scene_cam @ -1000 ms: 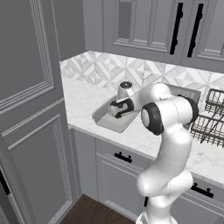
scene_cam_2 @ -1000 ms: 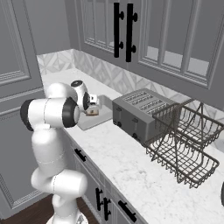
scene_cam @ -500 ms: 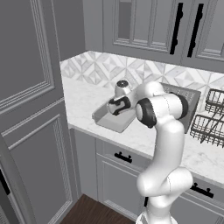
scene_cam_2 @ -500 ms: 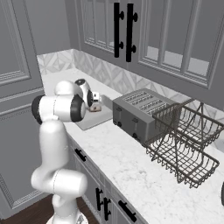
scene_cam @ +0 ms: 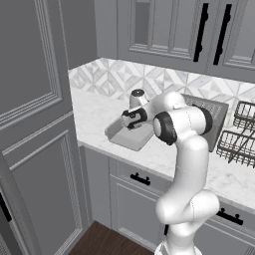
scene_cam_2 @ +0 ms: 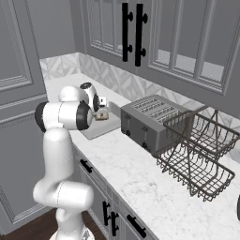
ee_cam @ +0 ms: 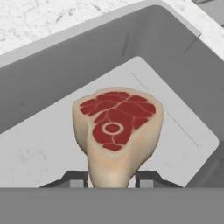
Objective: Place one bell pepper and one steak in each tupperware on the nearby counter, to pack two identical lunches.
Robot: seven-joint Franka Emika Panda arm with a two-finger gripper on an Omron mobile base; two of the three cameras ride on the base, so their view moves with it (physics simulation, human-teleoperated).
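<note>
A raw red steak (ee_cam: 114,127) with a pale fat rim stands on its narrow end just over the floor of a grey tupperware (ee_cam: 52,74). My gripper (ee_cam: 111,178) is shut on that narrow end, one fingertip on each side. From the left base view the gripper (scene_cam: 130,119) reaches down into the tupperware (scene_cam: 127,142), which sits on the white marble counter (scene_cam: 94,112). The right base view shows the steak (scene_cam_2: 100,116) at the hand, over the tupperware (scene_cam_2: 101,130). No bell pepper is in view.
A silver toaster (scene_cam_2: 145,119) stands just right of the tupperware, and a dark wire dish rack (scene_cam_2: 197,150) stands beyond it. A tall grey panelled door (scene_cam: 35,124) closes off the left. Upper cabinets (scene_cam: 169,30) hang over the counter.
The hand has moved slightly left and higher in the tupperware, carrying the steak with it. The base and the counter items have stayed put.
</note>
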